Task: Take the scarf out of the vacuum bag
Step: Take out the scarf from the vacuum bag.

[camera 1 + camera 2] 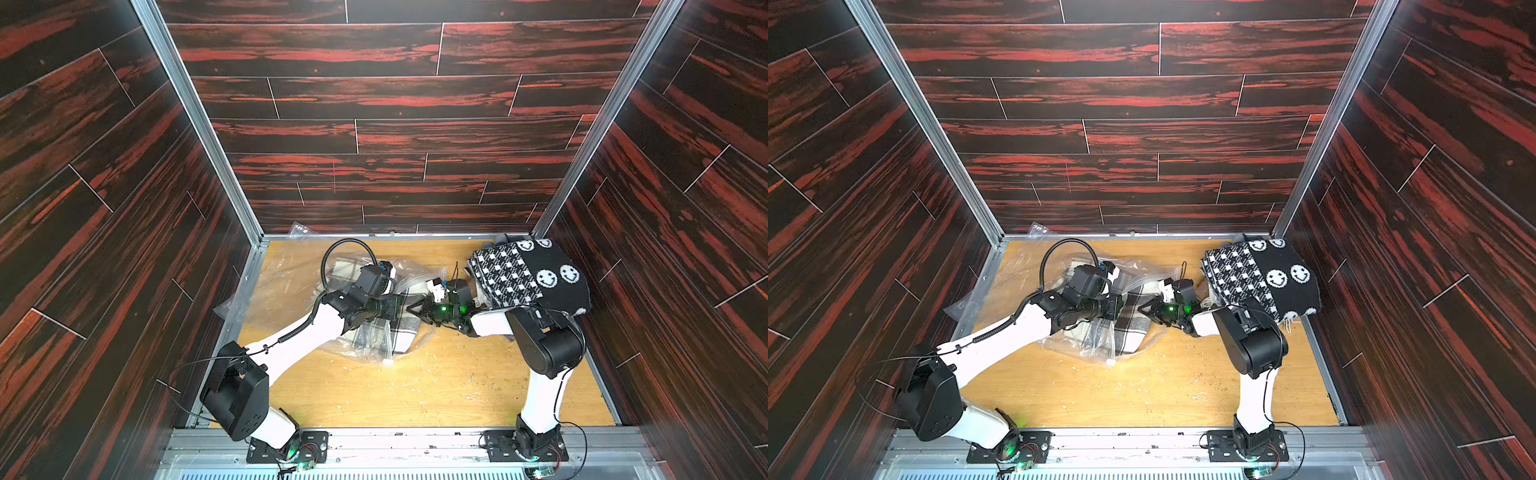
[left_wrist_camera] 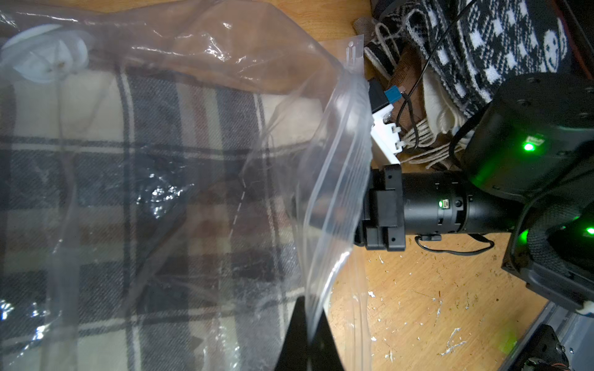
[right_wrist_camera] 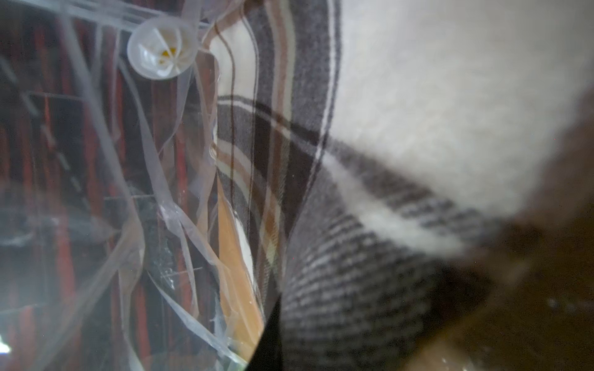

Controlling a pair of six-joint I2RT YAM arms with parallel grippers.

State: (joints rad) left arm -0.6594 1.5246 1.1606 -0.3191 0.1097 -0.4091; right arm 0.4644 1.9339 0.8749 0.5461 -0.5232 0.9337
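Both top views: the big crinkly clear plastic vacuum bag (image 1: 299, 291) sprawls on the light wooden tabletop (image 1: 415, 386), left of centre. The cream, grey and brown plaid scarf (image 1: 405, 332) lies inside at its mouth. There the left gripper (image 1: 400, 311) and the right gripper (image 1: 417, 311) meet nose to nose. A black-and-white knitted smiley scarf (image 1: 536, 274) is heaped in the far right corner.

Left wrist: the black finger (image 2: 294, 340) is clamped on the bag's zip edge. The round white valve disc (image 2: 45, 54) sits over the plaid. The right gripper reaches into the mouth, its tips hidden behind plastic.

Right wrist: plaid fills the right half of the view, folded against one dark fingertip (image 3: 270, 337). Spread or pinching, can't tell.
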